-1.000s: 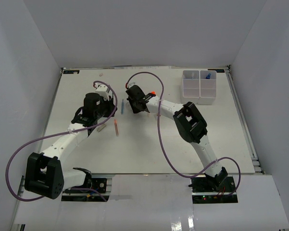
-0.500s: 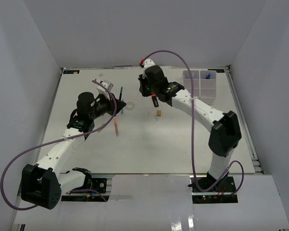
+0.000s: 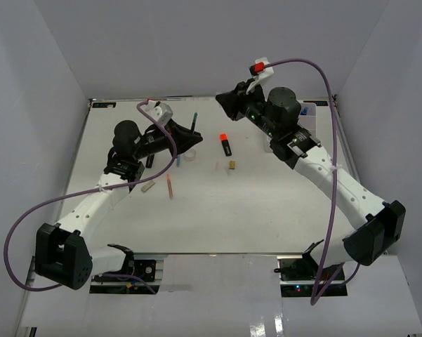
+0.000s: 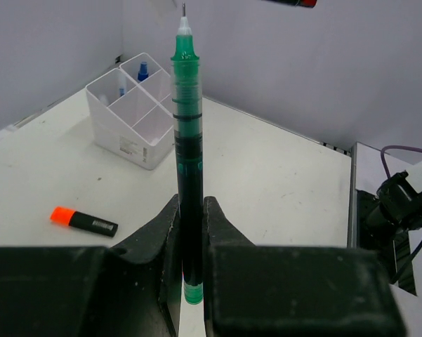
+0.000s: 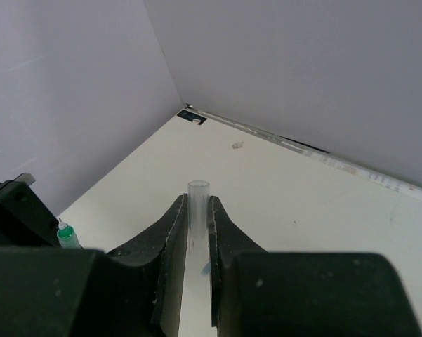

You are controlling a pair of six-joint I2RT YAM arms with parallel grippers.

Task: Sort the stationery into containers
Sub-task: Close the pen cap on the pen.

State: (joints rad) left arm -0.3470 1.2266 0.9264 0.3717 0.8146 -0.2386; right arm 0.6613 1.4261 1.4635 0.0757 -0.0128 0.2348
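Above the white tabletop (image 3: pixel 196 217), well apart from the white divided plastic organiser box (image 4: pixel 130 116), grips a slim green-bodied pen (image 4: pixel 186 126) low on its barrel in the closed left claw (image 4: pixel 191 208), long axis upright across the fingers (image 4: pixel 156 233), fine bare tip leading upward. Looks light, stiff and slick; best pinched across the barrel, clear of that delicate tip. Pinches a short clear tube (image 5: pixel 198 193), likely light and crushable, in the closed right claw (image 5: pixel 196 212), open end outward.
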